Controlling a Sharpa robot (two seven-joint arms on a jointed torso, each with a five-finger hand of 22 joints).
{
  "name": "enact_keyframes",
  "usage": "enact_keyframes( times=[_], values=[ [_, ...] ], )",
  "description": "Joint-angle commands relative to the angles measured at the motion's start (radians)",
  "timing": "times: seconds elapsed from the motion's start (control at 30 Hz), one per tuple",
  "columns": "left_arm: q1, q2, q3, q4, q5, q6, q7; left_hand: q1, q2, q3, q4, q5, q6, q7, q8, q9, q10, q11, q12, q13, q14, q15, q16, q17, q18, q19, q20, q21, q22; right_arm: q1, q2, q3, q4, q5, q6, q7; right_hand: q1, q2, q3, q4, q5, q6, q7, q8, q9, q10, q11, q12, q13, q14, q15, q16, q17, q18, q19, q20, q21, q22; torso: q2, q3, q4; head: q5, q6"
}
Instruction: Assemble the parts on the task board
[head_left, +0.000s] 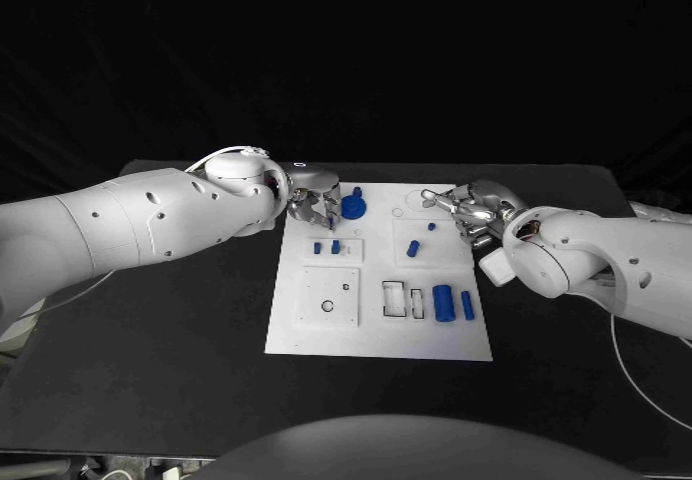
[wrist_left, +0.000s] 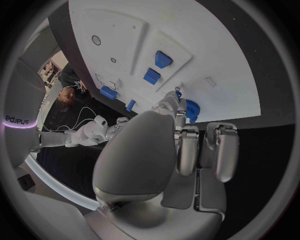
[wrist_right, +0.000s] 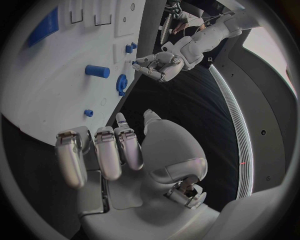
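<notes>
The white task board lies in the middle of the black table, reaching from its near edge up to the two hands at its far end. Nearest on it, well short of both hands, two blue cylinders stand side by side at the board's right side, just beside a pair of rectangular recesses, and a raised square plate with small holes sits to their left. Farther along, closer to the hands, two small blue blocks sit in a panel just below the left hand, and a short blue peg lies tilted in the middle of the board, between the two hands and a little nearer than them. At the far left corner of the board the left hand hovers with its fingers curled toward a blue gear; in the left wrist view the fingertips pinch a small blue piece, with the gear beside the hand. The right hand hangs over the far right corner, its index finger extended near the thumb and the other fingers curled in, holding nothing, with a tiny blue stud just beside it on the board.
</notes>
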Motion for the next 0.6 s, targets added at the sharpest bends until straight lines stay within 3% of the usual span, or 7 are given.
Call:
enact_keyframes(
  times=[0.03, 0.6],
  values=[
    [-0.001, 0.005, 0.0, -0.002, 0.001, 0.026, -0.002, -0.001, 0.011, 0.006, -0.001, 0.005, -0.008, -0.001, -0.006, -0.002, -0.008, 0.0, -0.005, 0.0, 0.102, 0.006, 0.003, 0.263, -0.015, 0.103, -0.001, 0.002, 0.263, -0.001, 0.0, 0.0, 0.002, -0.003, 0.015, 0.0, 0.003, 0.007, -0.007, 0.0, 0.007, 0.005, 0.021, 0.004, 0.001, 0.105, 0.004, 0.0, 0.263, 0.106, 0.003, 0.004, 0.263, -0.007, 0.106, 0.005, 0.004, 0.263, 0.001, 0.0001, 0.0004, -0.001, -0.001],
    [-0.01, 0.011, 0.0, -0.011, -0.001, 0.035, -0.007, -0.002, 0.011, 0.007, -0.001, 0.005, -0.008, -0.001, -0.007, -0.002, -0.01, -0.001, -0.005, 0.0, 0.102, 0.007, 0.003, 0.263, -0.015, 0.103, -0.001, 0.002, 0.263, -0.001, -0.002, 0.0, 0.003, -0.003, 0.017, 0.0, 0.003, 0.007, -0.007, 0.0, 0.007, 0.005, 0.021, 0.004, 0.001, 0.105, 0.004, 0.0, 0.263, 0.106, 0.003, 0.004, 0.263, -0.007, 0.106, 0.005, 0.004, 0.263, 0.0, -0.0006, 0.0, -0.001, -0.004]
  ],
)
